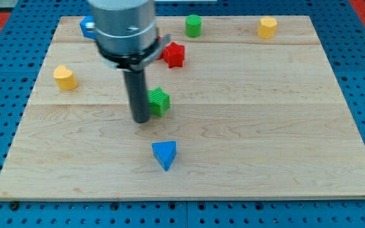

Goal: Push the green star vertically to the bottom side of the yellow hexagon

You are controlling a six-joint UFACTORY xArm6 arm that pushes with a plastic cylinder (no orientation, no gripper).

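- My tip [141,120] — a bare rod with no jaws, holding nothing — touches the green star [159,101] near the board's [265,139] middle.
- The yellow hexagon [267,27] sits by the top-right corner.
- Swing round to the star's left face, then push steadily rightward — small corrections stop it slipping off.

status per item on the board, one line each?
tip: down on the board, touching the green star's left side
green star: mid-board, against the tip
yellow hexagon: top right, alone
yellow block: left, alone
red star: right of the arm
green block: top edge
blue triangle: below the tip, apart
blue block: partly hidden by the arm
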